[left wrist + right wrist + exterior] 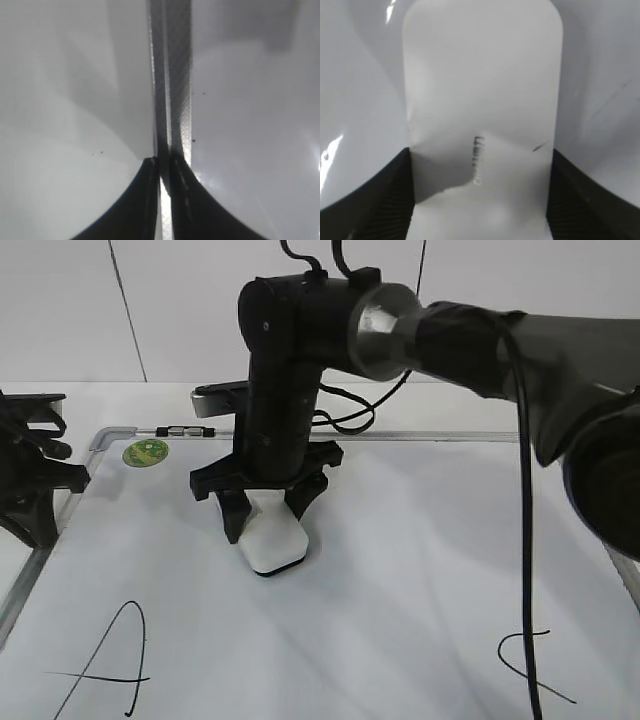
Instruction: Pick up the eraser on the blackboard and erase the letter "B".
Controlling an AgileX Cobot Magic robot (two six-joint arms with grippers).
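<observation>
The white eraser point(276, 544) with its thin black base rests on the blackboard point(420, 540), left of centre. My right gripper point(266, 522) reaches across from the right and points straight down, with one finger on each side of the eraser. In the right wrist view the eraser point(480, 75) fills the gap and both fingers of the gripper point(480, 152) touch its sides. My left gripper point(40, 490) hangs at the board's left edge. It is shut and empty point(162, 161) above the silver frame point(172, 75). The letter "B" is not in view.
A large slanted "A" point(110, 665) is at the bottom left of the board and an open "C" point(525, 655) at the bottom right. A round green sticker point(146, 452) sits near the top left corner. The right arm's black cable point(527, 540) hangs over the board's right side.
</observation>
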